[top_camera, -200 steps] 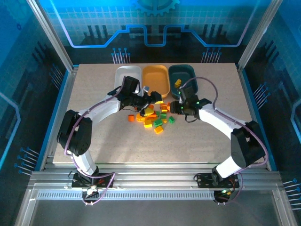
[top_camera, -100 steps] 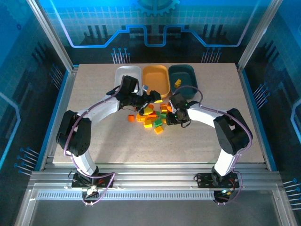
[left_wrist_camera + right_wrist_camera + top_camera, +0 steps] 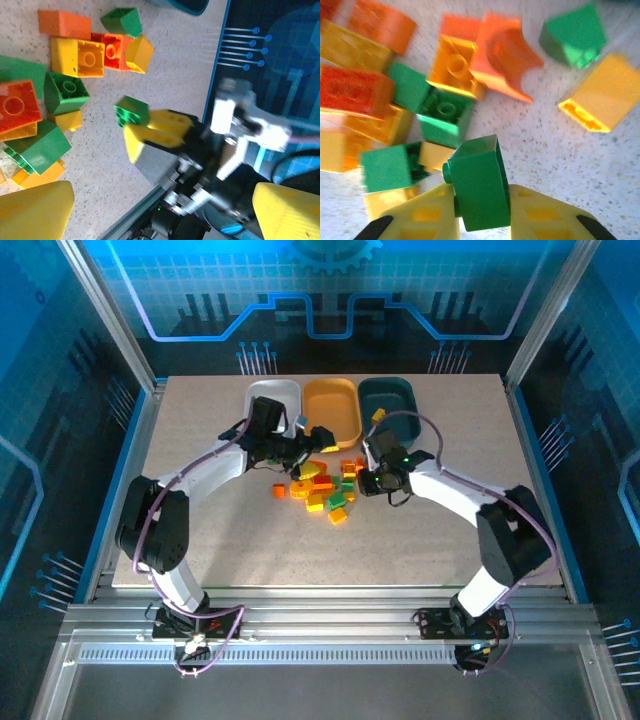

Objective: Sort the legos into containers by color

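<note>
Green lego: clamped, tilted, in the right pincer, just above the tabletop.
Loose legos: piled just ahead of that pincer. There are over a dozen in orange-red, green and yellow, but overlap prevents an exact count.
Containers: three, beyond both pincers: white tray, orange-yellow tray, and dark teal tray, nearest the right pincer.
Left pincer: spread wide and empty, across the pile from the right one.
Risk: the grip looks off-centre, so the brick may twist out. The two pincers are close together and could collide.
</note>
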You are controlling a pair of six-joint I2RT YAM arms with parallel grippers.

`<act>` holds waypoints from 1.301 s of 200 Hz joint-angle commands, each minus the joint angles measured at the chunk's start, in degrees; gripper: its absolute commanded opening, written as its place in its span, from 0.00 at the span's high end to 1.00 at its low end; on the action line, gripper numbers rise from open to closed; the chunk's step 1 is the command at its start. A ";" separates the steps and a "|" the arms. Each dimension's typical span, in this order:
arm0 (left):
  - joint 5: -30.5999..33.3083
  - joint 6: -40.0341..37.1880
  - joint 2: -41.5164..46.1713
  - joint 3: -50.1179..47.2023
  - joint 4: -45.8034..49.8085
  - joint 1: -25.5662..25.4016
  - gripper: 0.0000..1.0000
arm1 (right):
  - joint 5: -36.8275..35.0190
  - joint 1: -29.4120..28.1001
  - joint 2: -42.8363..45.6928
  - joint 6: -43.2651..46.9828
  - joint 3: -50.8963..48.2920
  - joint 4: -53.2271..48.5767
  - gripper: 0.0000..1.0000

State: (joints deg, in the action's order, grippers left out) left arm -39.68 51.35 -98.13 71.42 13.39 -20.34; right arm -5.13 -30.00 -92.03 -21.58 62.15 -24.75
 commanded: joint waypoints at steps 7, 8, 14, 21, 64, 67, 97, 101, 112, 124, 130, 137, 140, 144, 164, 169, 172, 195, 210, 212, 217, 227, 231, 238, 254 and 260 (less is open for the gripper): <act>1.12 0.88 2.94 -0.94 -0.04 3.58 0.06 | 0.29 -1.29 0.14 -0.45 6.55 0.74 0.75; 1.20 0.83 2.90 -0.94 0.06 3.74 0.06 | 0.20 -1.29 0.14 -0.34 6.83 0.84 0.75; 1.83 0.25 2.73 -0.82 0.70 4.69 0.06 | -0.44 -1.12 -2.34 -0.07 8.98 1.24 0.75; 2.57 -0.24 2.47 -0.72 1.71 5.92 0.06 | -1.01 -0.88 -5.35 0.14 11.94 1.54 0.76; 5.46 0.84 1.87 -3.39 0.66 10.49 0.06 | -0.45 2.15 -25.97 0.29 36.72 -3.37 0.75; 5.44 0.76 1.74 -3.27 0.82 10.49 0.06 | -0.44 2.30 -26.95 0.33 38.23 -3.90 0.75; 4.71 0.13 0.59 -2.07 1.71 10.58 0.06 | 1.30 3.77 -35.91 1.17 51.16 -9.08 0.70; 4.62 0.07 0.56 -2.07 1.65 10.58 0.06 | 1.43 4.00 -36.84 1.36 52.62 -9.87 0.68; 4.22 0.36 0.31 -2.03 1.42 10.58 0.06 | 2.26 4.42 -38.90 1.92 56.52 -12.20 0.57; 3.70 0.75 0.13 -1.99 0.95 10.58 0.06 | 1.95 4.51 -39.15 2.46 58.42 -13.47 0.50; 3.64 0.82 0.13 -1.92 0.86 10.58 0.06 | 1.65 4.56 -38.16 2.66 57.68 -12.97 0.48; 3.56 0.96 0.13 -1.94 0.84 10.58 0.06 | 1.40 4.51 -36.27 2.57 55.96 -11.82 0.47; 3.56 0.99 0.17 -1.97 0.83 10.54 0.06 | 1.24 4.52 -35.41 2.40 54.64 -11.23 0.46; 3.48 1.10 0.14 -2.03 0.70 10.58 0.06 | 1.03 4.45 -34.09 2.18 52.75 -10.13 0.46; 3.33 1.47 0.22 -2.34 0.16 10.58 0.06 | -0.49 3.73 -25.40 0.87 41.21 -3.73 0.44; 3.36 1.67 0.24 -2.34 0.10 10.52 0.06 | -0.98 3.44 -23.68 0.55 38.60 -2.99 0.44; 3.30 1.79 0.22 -2.41 0.02 10.57 0.06 | -1.43 3.19 -22.88 0.25 36.95 -2.56 0.44; 3.25 2.15 0.00 -2.77 -0.47 10.41 0.06 | -5.71 1.29 -15.96 -2.58 24.57 0.54 0.44; 3.63 2.13 -0.30 -2.95 -0.38 10.32 0.06 | -7.52 0.69 -13.60 -5.08 18.42 2.11 0.46; 3.64 2.16 -0.31 -2.95 -0.38 10.36 0.06 | -7.77 0.65 -13.44 -5.34 17.85 2.26 0.46; 3.65 2.31 -0.47 -3.04 -0.45 10.32 0.06 | -8.00 0.60 -13.22 -5.98 16.70 2.35 0.46; 3.24 2.83 -0.84 -3.28 -0.87 10.32 0.06 | -8.40 0.53 -13.49 -7.14 15.54 2.04 0.47; 3.06 3.08 -0.94 -3.43 -1.17 10.27 0.06 | -8.22 0.55 -13.76 -7.38 15.39 1.79 0.47; 2.74 3.50 -1.13 -3.63 -1.56 10.23 0.06 | -7.68 0.56 -14.30 -7.51 15.32 1.66 0.47; 2.67 3.62 -1.11 -3.76 -1.87 9.98 0.07 | -5.78 0.56 -15.80 -7.60 15.69 1.64 0.46; 2.72 3.57 -1.06 -3.75 -1.80 9.88 0.07 | -5.60 0.48 -16.34 -7.67 16.06 1.25 0.46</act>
State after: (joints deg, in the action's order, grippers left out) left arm -35.42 53.80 -98.45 68.58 12.49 -9.78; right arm -10.98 -29.28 -106.26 -27.05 77.84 -24.71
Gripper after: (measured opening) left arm 0.936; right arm 0.536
